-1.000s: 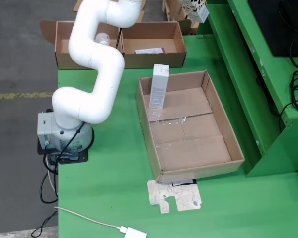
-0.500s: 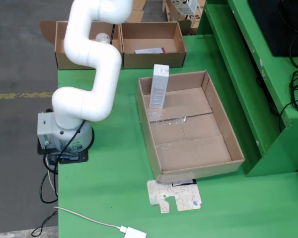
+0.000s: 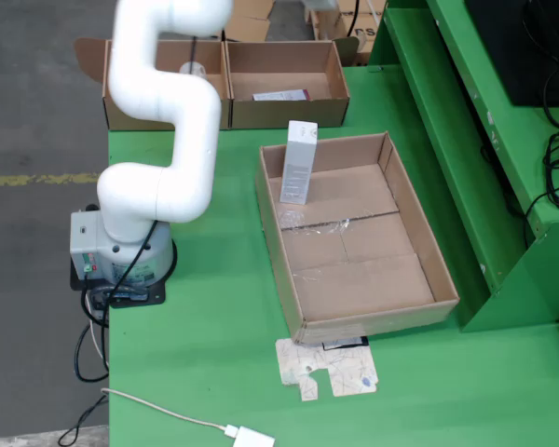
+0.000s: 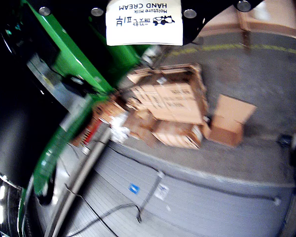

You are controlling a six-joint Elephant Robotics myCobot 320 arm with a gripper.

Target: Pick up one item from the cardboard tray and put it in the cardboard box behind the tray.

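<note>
White hand cream box [image 4: 143, 21] sits held against the gripper [image 4: 153, 24]; fingers unseen.

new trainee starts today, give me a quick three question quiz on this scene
1. True or false: the cardboard tray holds three items.
2. In the fixed view, the white carton in the tray is: a) upright, b) lying flat, c) hanging over the rim.
3. Which product name is printed on the labelled box at the top of the wrist view?
Key: 1 false, one item; 2 a; 3 hand cream.
</note>
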